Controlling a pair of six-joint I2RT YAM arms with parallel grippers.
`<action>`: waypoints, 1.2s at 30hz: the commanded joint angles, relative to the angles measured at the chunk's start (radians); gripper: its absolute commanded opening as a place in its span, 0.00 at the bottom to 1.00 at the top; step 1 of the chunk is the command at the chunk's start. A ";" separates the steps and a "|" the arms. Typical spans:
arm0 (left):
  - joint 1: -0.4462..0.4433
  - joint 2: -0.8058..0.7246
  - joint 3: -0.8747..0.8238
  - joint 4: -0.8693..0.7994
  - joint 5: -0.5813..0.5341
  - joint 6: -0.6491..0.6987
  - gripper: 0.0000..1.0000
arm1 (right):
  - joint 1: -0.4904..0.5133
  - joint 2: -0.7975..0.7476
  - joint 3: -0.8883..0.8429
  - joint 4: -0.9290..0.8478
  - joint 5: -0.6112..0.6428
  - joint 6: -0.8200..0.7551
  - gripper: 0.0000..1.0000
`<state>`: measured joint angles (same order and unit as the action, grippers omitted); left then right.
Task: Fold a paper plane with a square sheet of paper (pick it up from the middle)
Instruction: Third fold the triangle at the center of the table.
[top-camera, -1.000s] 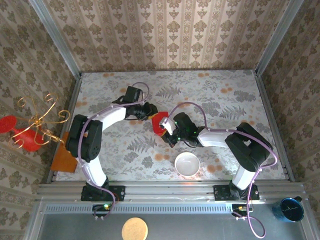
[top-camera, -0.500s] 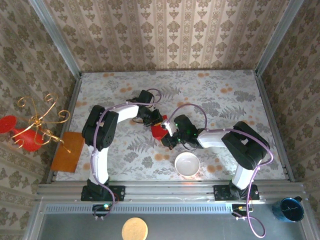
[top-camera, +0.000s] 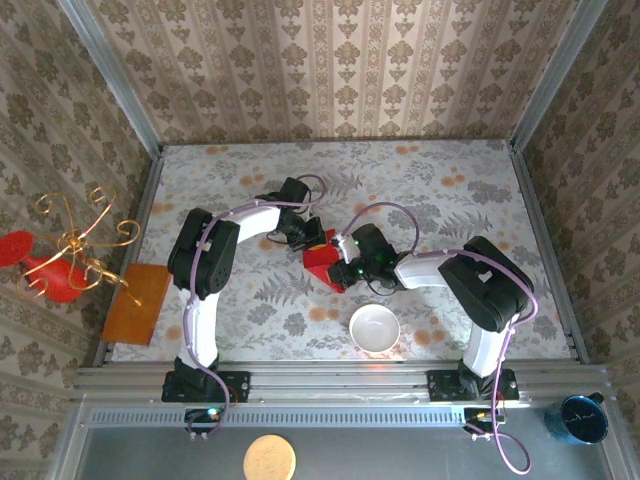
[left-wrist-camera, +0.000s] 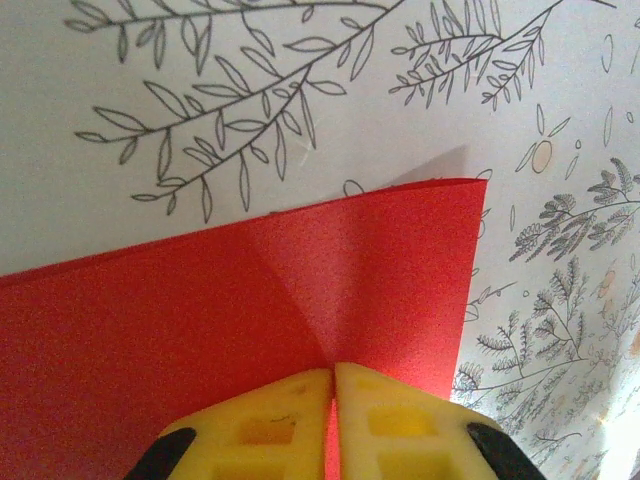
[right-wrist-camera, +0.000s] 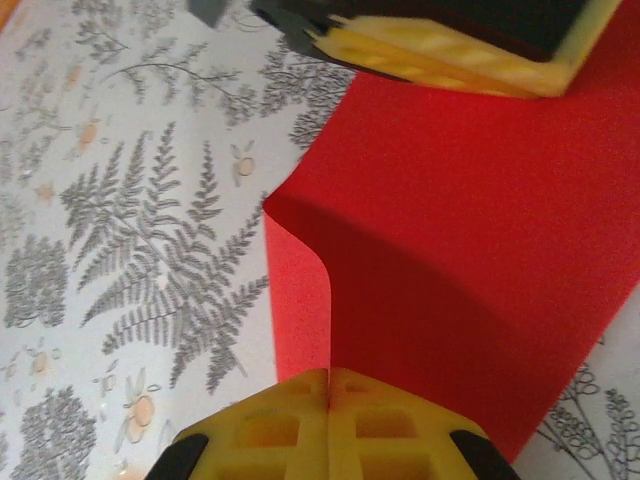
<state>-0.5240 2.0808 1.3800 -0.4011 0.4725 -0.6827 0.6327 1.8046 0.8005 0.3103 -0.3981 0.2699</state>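
Note:
The square sheet of paper (top-camera: 322, 257), bright red and bent into a loose fold, sits between both grippers at the table's middle. My left gripper (top-camera: 308, 238) is at its far-left edge. In the left wrist view the yellow fingers (left-wrist-camera: 260, 420) of the left gripper (left-wrist-camera: 333, 372) are pinched together on the red sheet (left-wrist-camera: 200, 300), which creases at their tips. My right gripper (top-camera: 340, 268) holds the near-right side. In the right wrist view the right gripper (right-wrist-camera: 328, 375) is shut on the curled edge of the paper (right-wrist-camera: 450, 250), with the left gripper's fingers (right-wrist-camera: 450, 50) at the top.
A white bowl (top-camera: 374, 327) stands just in front of the right gripper. An orange-brown board (top-camera: 137, 302) lies at the left table edge, beside a red ornament with gold wire curls (top-camera: 60, 260). Wallpapered walls (top-camera: 330, 70) close the table on three sides.
The left arm swung right to the paper and its jaws closed on the sheet's far-left edge. The paper now looks more folded. The right gripper kept its hold.

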 joint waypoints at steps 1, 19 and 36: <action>-0.008 0.050 -0.004 -0.060 -0.034 0.028 0.11 | -0.002 0.021 0.035 -0.052 0.072 0.027 0.00; -0.009 0.054 0.005 -0.059 -0.020 0.031 0.10 | -0.003 0.038 0.062 -0.091 0.130 0.037 0.00; 0.031 -0.086 -0.045 0.044 -0.047 0.001 0.16 | -0.003 0.055 0.055 -0.109 0.134 0.047 0.00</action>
<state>-0.5148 2.0510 1.3632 -0.3855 0.4614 -0.6765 0.6327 1.8328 0.8448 0.2382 -0.2905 0.2970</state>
